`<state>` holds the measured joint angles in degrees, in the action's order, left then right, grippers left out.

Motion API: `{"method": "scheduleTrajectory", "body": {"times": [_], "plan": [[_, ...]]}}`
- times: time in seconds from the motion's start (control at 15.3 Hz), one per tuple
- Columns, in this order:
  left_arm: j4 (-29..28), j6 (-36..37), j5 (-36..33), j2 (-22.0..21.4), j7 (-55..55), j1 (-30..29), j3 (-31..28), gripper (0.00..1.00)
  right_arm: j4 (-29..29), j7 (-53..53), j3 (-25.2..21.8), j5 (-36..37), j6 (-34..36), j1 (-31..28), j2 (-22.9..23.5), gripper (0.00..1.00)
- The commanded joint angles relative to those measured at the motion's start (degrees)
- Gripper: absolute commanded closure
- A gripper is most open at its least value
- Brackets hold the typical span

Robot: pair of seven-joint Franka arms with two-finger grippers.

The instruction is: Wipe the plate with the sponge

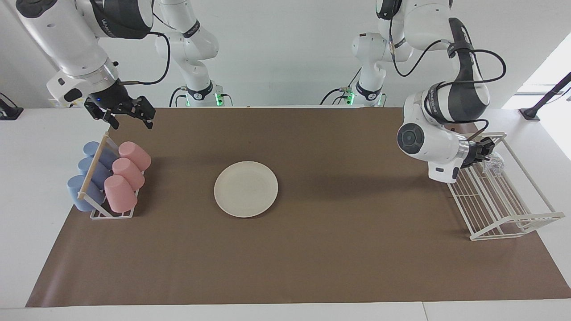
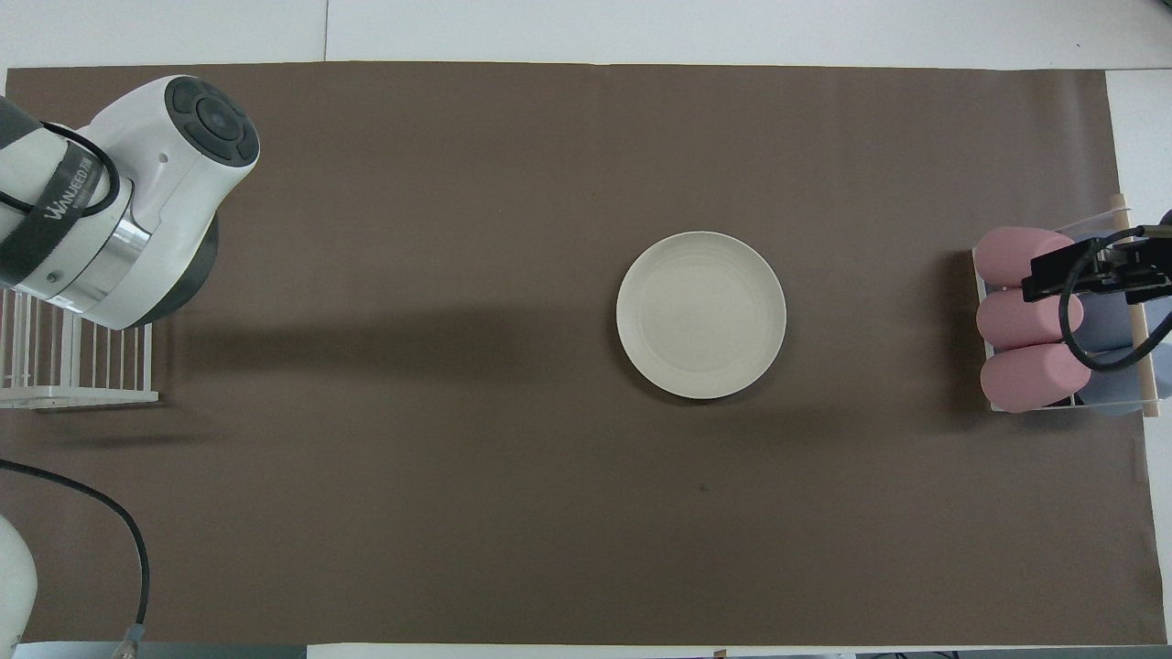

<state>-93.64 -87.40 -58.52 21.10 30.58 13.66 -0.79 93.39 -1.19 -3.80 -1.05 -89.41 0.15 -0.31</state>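
Note:
The cream-white plate (image 1: 246,189) lies flat on the brown mat in the middle of the table; it also shows in the overhead view (image 2: 701,314). The silvery-grey sponge (image 1: 493,164) is held over the white wire rack (image 1: 504,200) at the left arm's end of the table. My left gripper (image 1: 485,154) holds the sponge above the rack; the overhead view hides both under the arm's wrist. My right gripper (image 1: 130,119) is open and empty, waiting above the cup rack; it also shows in the overhead view (image 2: 1062,273).
A cup rack (image 1: 100,178) with pink cups (image 1: 128,174) and blue cups (image 1: 89,178) stands at the right arm's end. The brown mat (image 1: 357,249) covers most of the table. The wire rack's end shows in the overhead view (image 2: 82,366).

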Motion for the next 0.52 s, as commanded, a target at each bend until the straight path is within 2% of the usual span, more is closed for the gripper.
{"method": "scheduleTrajectory", "body": {"times": [0.0, 0.46], "plan": [[1.4, -2.1, -2.2, 2.4, 3.2, -1.1, 0.2, 1.00, 0.0, -1.1, 0.0, 0.3, 0.1, -0.6, -0.7, 0.00], [-0.8, -4.9, -2.2, 2.6, 7.6, -2.5, 0.3, 1.00, -0.1, -0.7, 0.5, 0.4, 0.4, 0.1, -1.3, 0.00]]}}
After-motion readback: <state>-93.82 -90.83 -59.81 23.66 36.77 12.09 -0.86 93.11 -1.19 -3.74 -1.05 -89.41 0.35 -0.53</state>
